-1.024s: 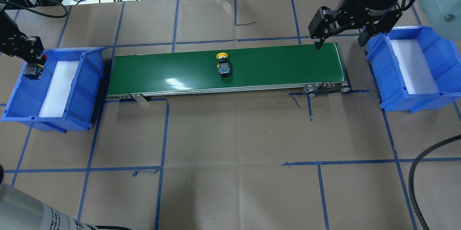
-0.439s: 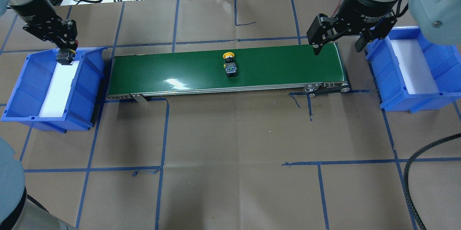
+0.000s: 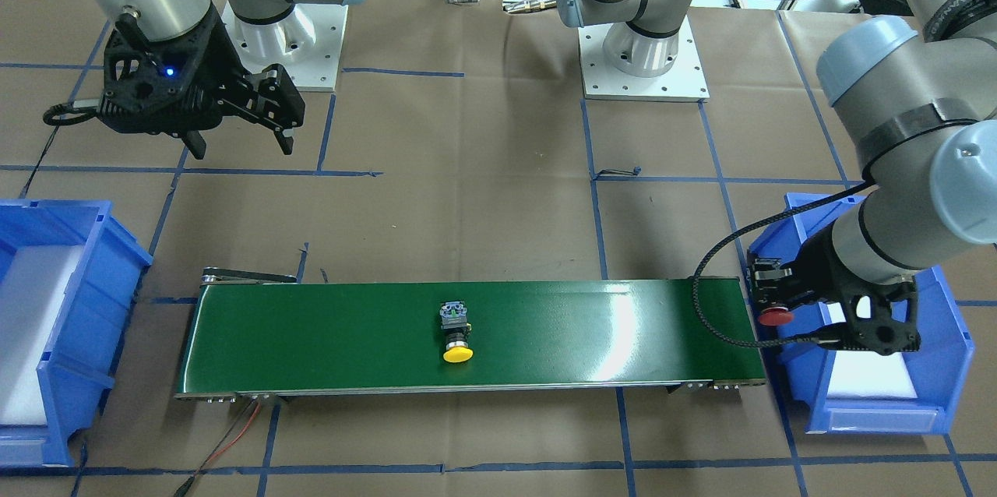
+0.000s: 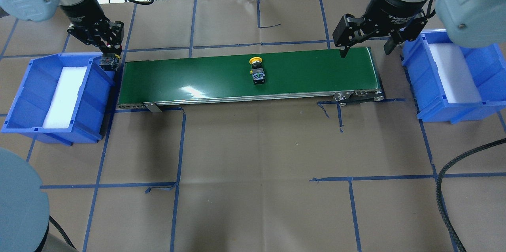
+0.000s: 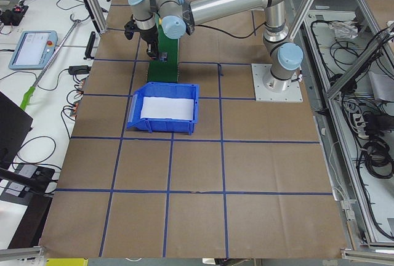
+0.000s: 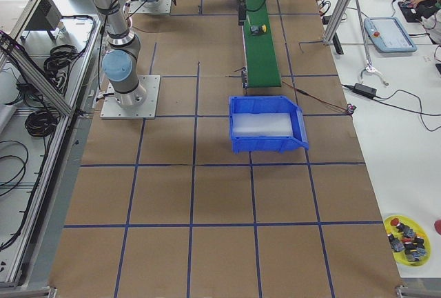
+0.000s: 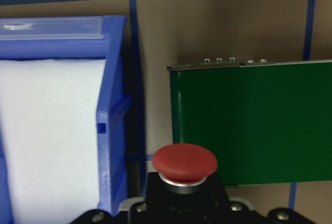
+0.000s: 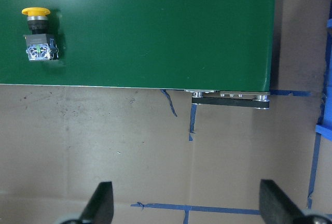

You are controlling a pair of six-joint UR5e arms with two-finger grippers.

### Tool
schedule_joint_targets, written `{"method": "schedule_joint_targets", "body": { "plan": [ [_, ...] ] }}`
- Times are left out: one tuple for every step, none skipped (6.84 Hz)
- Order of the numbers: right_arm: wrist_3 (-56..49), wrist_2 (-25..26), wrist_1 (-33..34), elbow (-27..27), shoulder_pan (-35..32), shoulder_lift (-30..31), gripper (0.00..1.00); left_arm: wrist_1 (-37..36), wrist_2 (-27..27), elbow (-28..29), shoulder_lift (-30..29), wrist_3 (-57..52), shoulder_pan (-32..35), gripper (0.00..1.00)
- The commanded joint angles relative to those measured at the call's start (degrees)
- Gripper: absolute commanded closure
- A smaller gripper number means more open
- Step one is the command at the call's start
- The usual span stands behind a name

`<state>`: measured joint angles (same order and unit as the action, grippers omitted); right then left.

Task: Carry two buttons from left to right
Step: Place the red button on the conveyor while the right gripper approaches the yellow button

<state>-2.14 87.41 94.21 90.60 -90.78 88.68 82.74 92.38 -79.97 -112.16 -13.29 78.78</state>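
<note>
Now | left pincer [image 4: 108,55] clamps red button [image 7: 184,161] | right pincer [image 4: 365,51] spread wide

Yellow mushroom-cap push-button [image 4: 257,71]: yellow cap, black collar, grey block with green spot | red mushroom-cap push-button [image 7: 184,163]: red cap, silver ring, black collar | flat conveyor belt [image 4: 197,74]: dark green, silver edge | plastic bins [image 4: 24,98]: blue | foam liners [image 4: 65,92]: white | paper table cover [image 4: 257,157]: brown | tape grid [image 4: 180,145]: blue lines
</note>
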Motion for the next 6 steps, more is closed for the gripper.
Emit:
{"method": "schedule_joint_targets", "body": {
  "plan": [
    [-0.1, 0.0, 0.4, -0.1, 0.0, -2.1, 0.00, -0.5, 0.1, -1.8, -0.4, 4.1, 2.5, 1.00],
    [0.2, 0.0, 4.4, -0.1, -0.1, -3.8, 0.00, -2.0, 0.1, -3.7, -0.5, 4.2, 3.0, 1.00],
    [0.2, 0.2, 7.9, -0.1, -0.1, -6.5, 0.00, -5.1, 0.1, -6.0, -0.5, 4.0, 3.0, 1.00],
    [0.3, -0.3, 10.4, 0.0, -0.1, -8.2, 0.00, -9.9, 0.1, -9.3, -0.7, 3.8, 3.0, 1.00],
    [0.3, -0.3, 14.3, 0.5, -0.1, -10.9, 0.00, -15.7, 0.0, -11.8, -1.2, 3.8, 3.0, 1.00],
    [-0.1, 0.3, 17.4, 0.7, -0.2, -11.9, 0.00, -16.9, 0.0, -12.4, -1.5, 3.9, 3.0, 1.00]
  ]
}}
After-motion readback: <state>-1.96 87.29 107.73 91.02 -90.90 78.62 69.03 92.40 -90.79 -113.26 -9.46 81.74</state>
